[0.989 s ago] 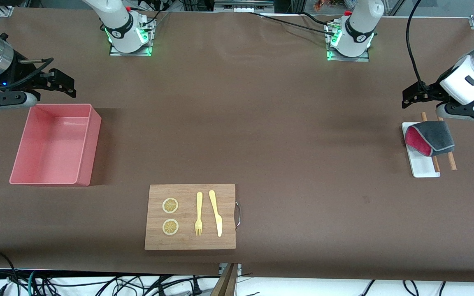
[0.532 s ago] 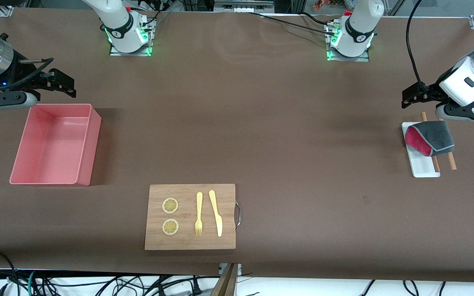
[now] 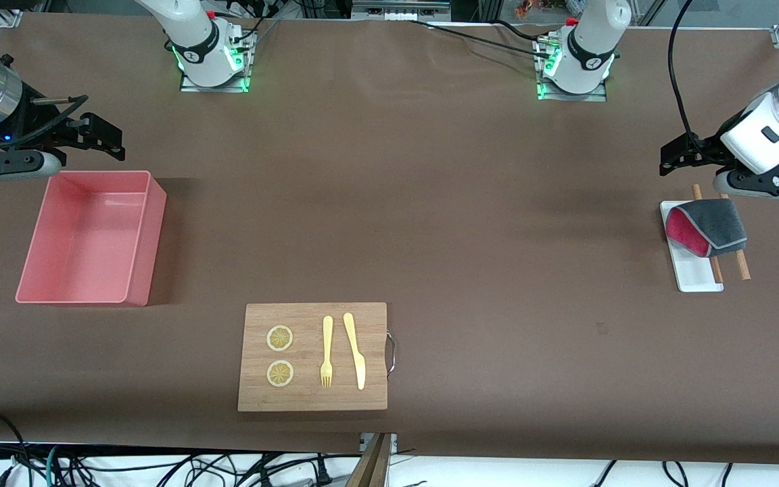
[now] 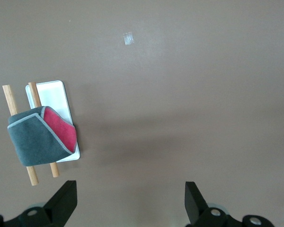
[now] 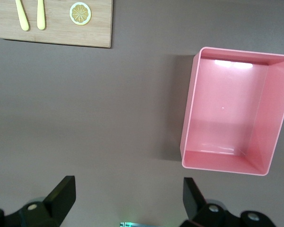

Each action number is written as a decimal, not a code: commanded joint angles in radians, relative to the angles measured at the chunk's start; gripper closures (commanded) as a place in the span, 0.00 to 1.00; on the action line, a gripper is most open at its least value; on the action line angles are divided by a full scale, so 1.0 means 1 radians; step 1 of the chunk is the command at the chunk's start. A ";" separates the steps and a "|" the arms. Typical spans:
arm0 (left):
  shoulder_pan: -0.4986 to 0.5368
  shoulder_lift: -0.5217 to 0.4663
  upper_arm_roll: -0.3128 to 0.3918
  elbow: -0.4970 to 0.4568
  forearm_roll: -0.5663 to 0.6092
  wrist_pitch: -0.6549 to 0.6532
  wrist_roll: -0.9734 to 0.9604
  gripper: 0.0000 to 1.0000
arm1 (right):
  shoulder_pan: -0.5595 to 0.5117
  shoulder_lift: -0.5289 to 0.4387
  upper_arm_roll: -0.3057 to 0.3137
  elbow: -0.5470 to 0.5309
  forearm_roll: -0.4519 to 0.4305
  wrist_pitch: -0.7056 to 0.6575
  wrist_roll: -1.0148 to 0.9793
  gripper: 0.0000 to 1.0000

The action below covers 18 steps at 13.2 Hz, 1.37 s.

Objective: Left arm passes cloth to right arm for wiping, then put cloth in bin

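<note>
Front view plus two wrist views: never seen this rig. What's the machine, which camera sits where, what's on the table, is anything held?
Two robot arms are bolted along one edge of a brown table, each ending in a two-finger tool. The front view comes from a high camera facing them; each wrist view looks down from a camera on one arm, its black fingers at the edge.

The left tool is open over the table beside the cloth, a folded grey and red piece lying on two wooden sticks and a small white tray. The right tool is open at the other end, beside the pink bin, which looks empty.

Nearer the front camera lies a wooden board with two lemon slices, a yellow fork and knife.

Nothing is held.
</note>
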 commanded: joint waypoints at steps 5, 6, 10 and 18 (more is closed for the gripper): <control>0.010 0.026 0.018 0.033 -0.003 -0.023 0.190 0.00 | 0.001 0.008 0.000 0.023 -0.009 -0.013 -0.001 0.00; 0.010 0.026 0.018 0.033 -0.001 -0.023 0.198 0.00 | 0.001 0.008 0.000 0.023 -0.009 -0.014 -0.001 0.00; 0.017 0.032 0.016 0.029 0.044 -0.031 0.358 0.00 | 0.001 0.008 0.000 0.023 -0.009 -0.014 -0.001 0.00; 0.170 0.261 0.015 0.017 0.204 0.020 1.010 0.00 | 0.001 0.008 0.000 0.023 -0.010 -0.013 -0.013 0.00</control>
